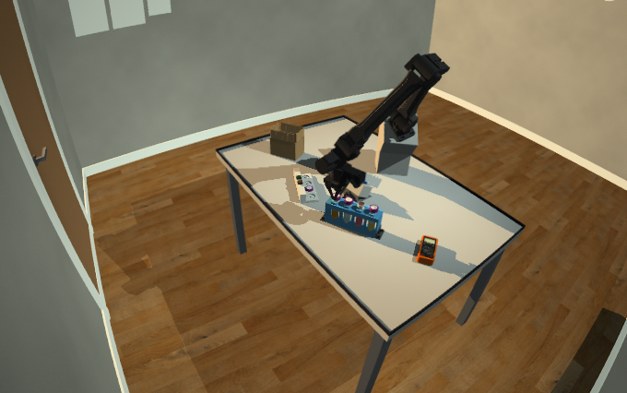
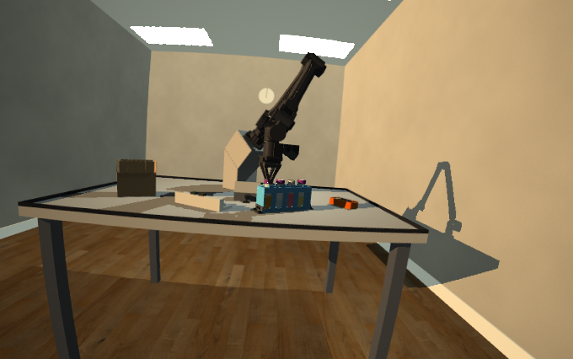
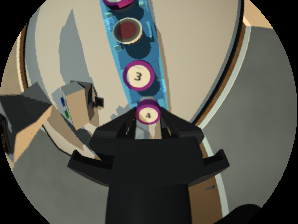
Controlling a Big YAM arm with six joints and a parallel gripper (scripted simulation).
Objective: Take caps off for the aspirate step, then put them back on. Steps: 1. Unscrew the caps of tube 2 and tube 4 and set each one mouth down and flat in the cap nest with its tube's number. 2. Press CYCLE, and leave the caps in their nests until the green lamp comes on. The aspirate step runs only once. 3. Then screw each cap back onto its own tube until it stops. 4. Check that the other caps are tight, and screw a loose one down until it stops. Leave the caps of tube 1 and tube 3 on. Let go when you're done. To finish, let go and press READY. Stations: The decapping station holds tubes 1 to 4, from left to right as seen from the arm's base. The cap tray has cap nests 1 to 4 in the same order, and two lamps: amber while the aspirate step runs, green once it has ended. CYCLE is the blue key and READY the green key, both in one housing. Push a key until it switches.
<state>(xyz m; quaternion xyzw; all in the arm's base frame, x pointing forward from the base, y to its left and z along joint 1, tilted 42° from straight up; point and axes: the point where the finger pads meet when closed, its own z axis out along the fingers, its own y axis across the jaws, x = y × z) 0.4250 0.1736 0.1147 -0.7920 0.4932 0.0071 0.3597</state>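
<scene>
The blue decapping station [image 1: 353, 226] [image 2: 284, 208] holds four tubes. My gripper [image 1: 337, 196] [image 2: 270, 181] [image 3: 148, 110] is shut on the purple-rimmed cap of tube 4 [image 3: 148, 115], at that tube's mouth; how far it is threaded cannot be told. The cap of tube 3 [image 1: 348, 199] [image 3: 139, 76] and the cap of tube 1 [image 1: 372, 208] [image 2: 301, 181] are on. Tube 2 [image 1: 360, 205] [image 3: 128, 31] is uncapped, its red content showing. A purple cap [image 1: 309, 188] sits in nest 2 of the cap tray [image 1: 302, 198]. The tray's lamps look dark.
The key housing [image 3: 78, 107], with its blue key [image 1: 364, 182] [image 3: 63, 102] and green key [image 3: 67, 114], stands between station and arm base. An orange multimeter [image 1: 427, 250] [image 2: 343, 202] lies beyond the tube 1 end. An open cardboard box [image 1: 287, 142] [image 2: 136, 181] stands past the tray.
</scene>
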